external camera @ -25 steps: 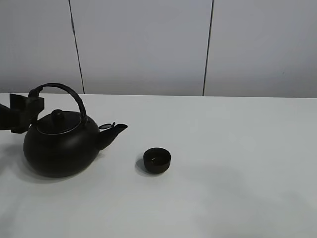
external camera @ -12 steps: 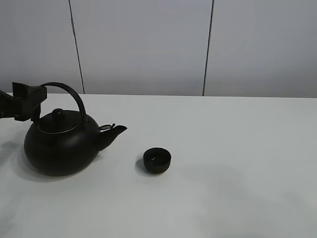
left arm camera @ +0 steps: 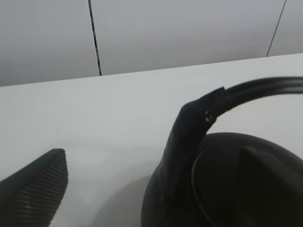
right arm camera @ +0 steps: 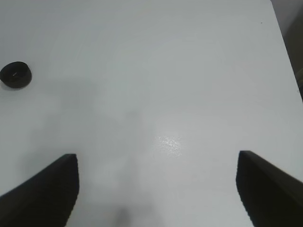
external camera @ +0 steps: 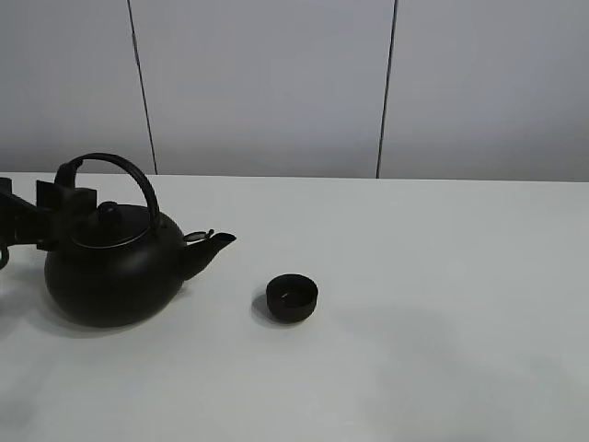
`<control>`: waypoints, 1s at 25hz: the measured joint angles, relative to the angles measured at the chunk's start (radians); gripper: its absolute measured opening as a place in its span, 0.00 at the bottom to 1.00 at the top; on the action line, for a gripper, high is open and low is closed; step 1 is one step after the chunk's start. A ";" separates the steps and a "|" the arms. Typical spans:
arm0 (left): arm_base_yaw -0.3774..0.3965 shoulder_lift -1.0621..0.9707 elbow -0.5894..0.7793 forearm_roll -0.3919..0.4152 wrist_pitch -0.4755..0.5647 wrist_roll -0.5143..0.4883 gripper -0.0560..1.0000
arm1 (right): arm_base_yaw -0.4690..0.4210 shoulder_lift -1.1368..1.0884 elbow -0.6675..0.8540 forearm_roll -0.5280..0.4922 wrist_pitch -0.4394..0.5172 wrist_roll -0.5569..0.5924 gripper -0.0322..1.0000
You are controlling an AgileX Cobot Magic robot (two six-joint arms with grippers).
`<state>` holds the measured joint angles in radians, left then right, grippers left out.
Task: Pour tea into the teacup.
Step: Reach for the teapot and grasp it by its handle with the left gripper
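Observation:
The big black kettle stands upright on the white table at the left, with its spout pointing right. The teacup is tiny, matte black and has no handle. It sits to the right of the spout, apart from it, and also shows far off in the right wrist view. My left gripper is at the left foot of the kettle's arched handle. It is open: one ribbed finger shows far from the handle, and the other shows dark in front of the kettle's lid. My right gripper is open and empty over bare table.
A grey panelled wall rises behind the table's far edge. The table's right edge shows in the right wrist view. The right arm does not show in the exterior high view.
The kettle shifted slightly back and settled upright. My left gripper rose along the handle's left end, then dropped lower beside its foot.

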<state>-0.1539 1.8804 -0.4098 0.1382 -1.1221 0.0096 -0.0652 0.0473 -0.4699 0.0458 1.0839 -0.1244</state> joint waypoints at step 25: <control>0.001 0.090 -0.118 0.027 -0.014 -0.002 0.38 | 0.000 0.000 0.000 0.000 0.000 0.000 0.63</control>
<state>-0.1524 1.9707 -0.5274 0.1647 -1.1357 0.0080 -0.0652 0.0473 -0.4699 0.0458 1.0839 -0.1244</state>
